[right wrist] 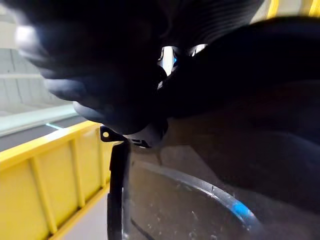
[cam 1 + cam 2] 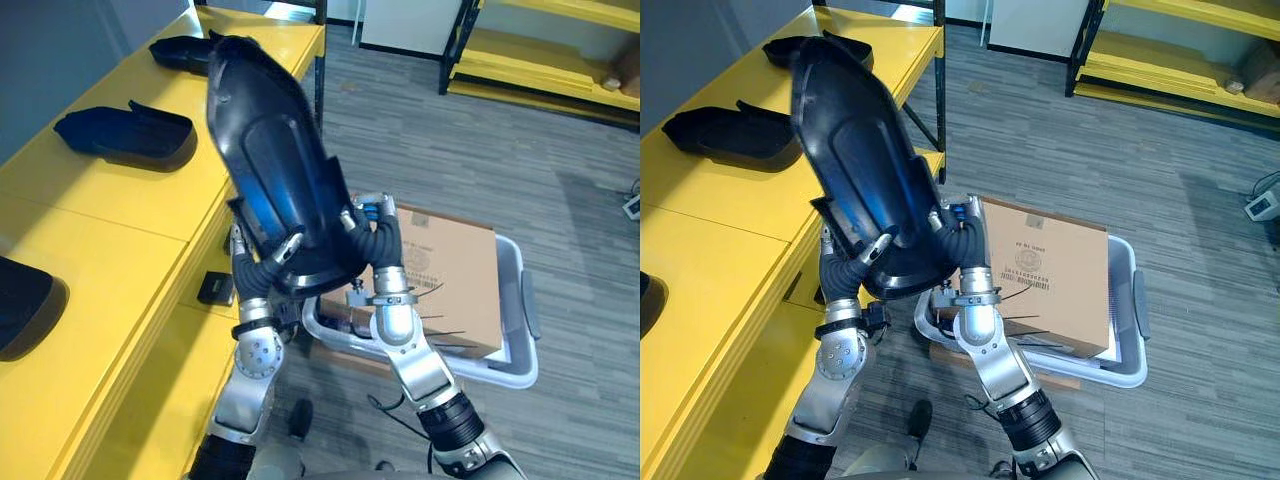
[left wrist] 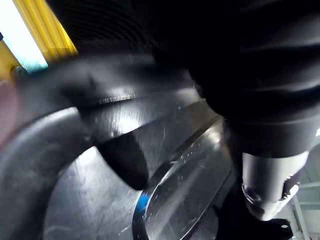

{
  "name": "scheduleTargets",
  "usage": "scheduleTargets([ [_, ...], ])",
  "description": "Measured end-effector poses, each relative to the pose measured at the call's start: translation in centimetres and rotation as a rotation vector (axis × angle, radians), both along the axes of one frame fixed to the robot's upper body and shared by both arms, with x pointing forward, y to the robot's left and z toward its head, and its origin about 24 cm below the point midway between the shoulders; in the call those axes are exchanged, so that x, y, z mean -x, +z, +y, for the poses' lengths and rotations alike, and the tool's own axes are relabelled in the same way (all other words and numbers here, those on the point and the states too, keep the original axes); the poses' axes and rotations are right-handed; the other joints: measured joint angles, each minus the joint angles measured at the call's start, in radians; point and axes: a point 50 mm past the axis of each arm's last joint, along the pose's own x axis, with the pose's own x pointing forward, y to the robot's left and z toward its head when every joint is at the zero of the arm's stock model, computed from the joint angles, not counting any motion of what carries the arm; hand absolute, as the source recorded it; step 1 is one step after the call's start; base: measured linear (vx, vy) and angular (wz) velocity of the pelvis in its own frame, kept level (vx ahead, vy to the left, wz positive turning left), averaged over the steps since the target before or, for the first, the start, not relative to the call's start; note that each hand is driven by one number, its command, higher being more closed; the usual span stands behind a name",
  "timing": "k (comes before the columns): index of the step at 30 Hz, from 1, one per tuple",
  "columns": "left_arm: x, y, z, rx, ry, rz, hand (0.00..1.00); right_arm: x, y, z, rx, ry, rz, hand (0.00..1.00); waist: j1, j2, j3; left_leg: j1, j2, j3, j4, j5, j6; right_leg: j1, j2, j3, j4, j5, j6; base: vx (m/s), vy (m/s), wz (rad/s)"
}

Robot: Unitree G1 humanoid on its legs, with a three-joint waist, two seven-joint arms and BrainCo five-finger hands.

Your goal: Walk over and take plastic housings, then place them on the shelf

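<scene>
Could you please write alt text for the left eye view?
The right hand grips the lower end of a dark plastic housing, held up beside a yellow shelf where more housings lie. A cardboard box sits in a grey bin on the floor.

We see a brown cardboard box (image 2: 450,270) standing in a pale grey plastic tub (image 2: 520,335) on the floor, right of centre and fairly near. The box rises well above the tub's rim and takes up most of its inside. The floor (image 2: 450,130) is grey carpet with a fine streaked pattern. Far off to the right stands a rack (image 2: 530,70) with yellow levels and black posts, and something brown (image 2: 628,72) lies on it at its right end. Left of that rack, at the far edge, we make out a white panel (image 2: 400,25). A small white device (image 2: 1265,200) lies on the carpet at the right edge.
</scene>
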Motion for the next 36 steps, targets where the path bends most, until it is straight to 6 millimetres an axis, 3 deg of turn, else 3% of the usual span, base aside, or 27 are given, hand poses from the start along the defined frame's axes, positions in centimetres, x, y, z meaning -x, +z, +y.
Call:
scheduleTargets([
  [3, 0.0, 0.0, 0.1, -0.005, 0.008, 0.001, 1.0, 0.1, -0.2, 0.0, -0.016, 0.01, 0.017, 1.0, -0.004, 0.0, 0.0, 0.003, 0.0, 0.013, 0.0, 0.0, 0.0, -0.005, -0.001, 0.013, 0.0, 0.0, 0.0, -0.04, 0.018, -0.12],
  [4, -0.1, 0.1, 0.1, -0.004, 0.011, -0.001, 1.0, 0.1, -0.3, 0.1, -0.017, 0.012, 0.018, 0.0, -0.004, 0.0, 0.0, 0.003, 0.0, 0.015, 0.0, 0.0, 0.0, -0.006, -0.001, 0.014, 0.001, 0.0, 0.0, -0.03, 0.015, -0.09],
  [15, -0.4, 0.3, 1.1, -0.049, 0.027, -0.003, 1.0, 1.0, 0.5, 0.2, -0.039, 0.124, -0.031, 0.0, -0.002, 0.002, -0.049, -0.005, -0.001, 0.013, 0.0, 0.002, 0.001, -0.013, 0.001, 0.013, 0.005, 0.0, 0.0, -0.01, 0.001, 0.0],
  [23, -0.1, 1.2, 1.4, -0.128, 0.029, -0.055, 1.0, 3.0, 5.0, -1.8, -0.026, 0.251, -0.286, 0.0, -0.003, 0.002, -0.05, 0.003, 0.01, 0.023, 0.0, 0.007, 0.003, -0.015, 0.0, 0.025, 0.013, -0.004, -0.007, -0.05, 0.006, -0.04],
  [25, 0.5, 1.9, 1.6, -0.16, 0.041, -0.091, 1.0, 3.2, 5.9, -3.2, -0.045, 0.226, -0.344, 0.0, -0.005, 0.002, -0.05, 0.005, 0.012, 0.027, -0.001, 0.007, 0.003, -0.016, 0.002, 0.033, 0.014, -0.004, -0.007, -0.05, 0.008, -0.08],
  [28, 1.1, 2.6, 2.3, -0.213, 0.074, -0.128, 1.0, 2.6, 7.1, -7.7, -0.078, 0.074, -0.4, 0.0, -0.006, 0.002, -0.051, 0.006, 0.014, 0.032, -0.001, 0.007, 0.003, -0.017, 0.003, 0.038, 0.015, -0.003, -0.007, -0.04, 0.006, -0.05],
  [30, 1.7, 2.4, 3.3, -0.216, 0.117, -0.119, 1.0, 2.6, 6.8, -11.9, -0.127, -0.093, -0.387, 0.0, -0.012, 0.003, -0.053, 0.007, 0.015, 0.036, -0.001, 0.007, 0.003, -0.017, 0.003, 0.04, 0.014, -0.003, -0.006, -0.01, 0.0, -0.02],
  [31, 1.9, 2.3, 3.6, -0.215, 0.13, -0.115, 1.0, 2.7, 6.6, -13.0, -0.144, -0.134, -0.378, 0.0, -0.016, 0.003, -0.053, 0.007, 0.015, 0.037, -0.001, 0.007, 0.003, -0.017, 0.003, 0.04, 0.014, -0.002, -0.005, 0.0, 0.0, 0.0],
  [34, 2.7, 2.0, 4.6, -0.21, 0.175, -0.093, 1.0, 3.6, 4.1, -18.0, -0.232, -0.359, -0.3, 0.0, -0.032, 0.004, -0.054, 0.007, 0.016, 0.042, -0.001, 0.007, 0.003, -0.017, 0.004, 0.041, 0.01, 0.003, 0.003, 0.0, -0.002, -0.01],
  [36, 3.1, 2.0, 4.8, -0.203, 0.186, -0.092, 1.0, 4.0, 1.3, -20.7, -0.281, -0.498, -0.19, 0.0, -0.039, 0.004, -0.054, 0.007, 0.016, 0.046, -0.001, 0.007, 0.003, -0.017, 0.004, 0.042, 0.009, 0.003, 0.003, 0.0, 0.0, 0.0],
])
